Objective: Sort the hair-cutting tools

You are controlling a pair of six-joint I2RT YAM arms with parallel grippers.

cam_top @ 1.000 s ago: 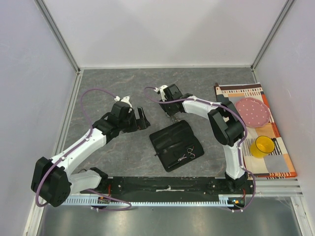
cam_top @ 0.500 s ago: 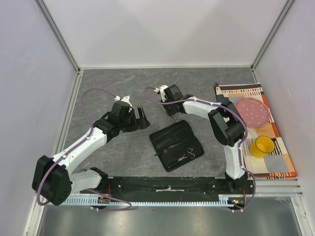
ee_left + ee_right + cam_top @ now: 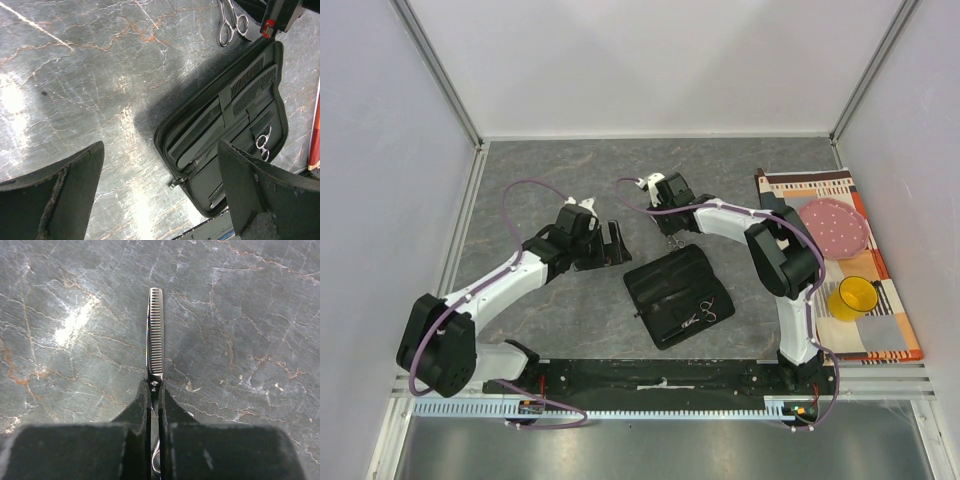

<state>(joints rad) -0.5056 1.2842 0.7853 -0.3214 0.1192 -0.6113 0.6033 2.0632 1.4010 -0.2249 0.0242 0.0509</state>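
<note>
The black pouch (image 3: 675, 295) lies open on the table. One pair of silver scissors (image 3: 700, 316) sits in its near pocket and shows in the left wrist view (image 3: 261, 143). A flat black comb (image 3: 196, 134) and a second toothed black tool (image 3: 251, 80) lie in its pockets. My right gripper (image 3: 672, 230) is shut on the second scissors (image 3: 156, 335), a toothed silver pair; its blade points out past my fingers, low over the table just beyond the pouch's far edge. Its handles show in the left wrist view (image 3: 229, 22). My left gripper (image 3: 611, 245) is open and empty, left of the pouch (image 3: 230, 165).
A striped mat (image 3: 880, 320) at the right edge carries a pink plate (image 3: 832, 226) and a yellow cup (image 3: 855, 297). A metal rail (image 3: 660, 378) runs along the near edge. Grey walls close in the table on three sides.
My left arm has shifted right, bringing its open gripper closer to the pouch. My right gripper has just closed on the scissors, almost unmoved.
</note>
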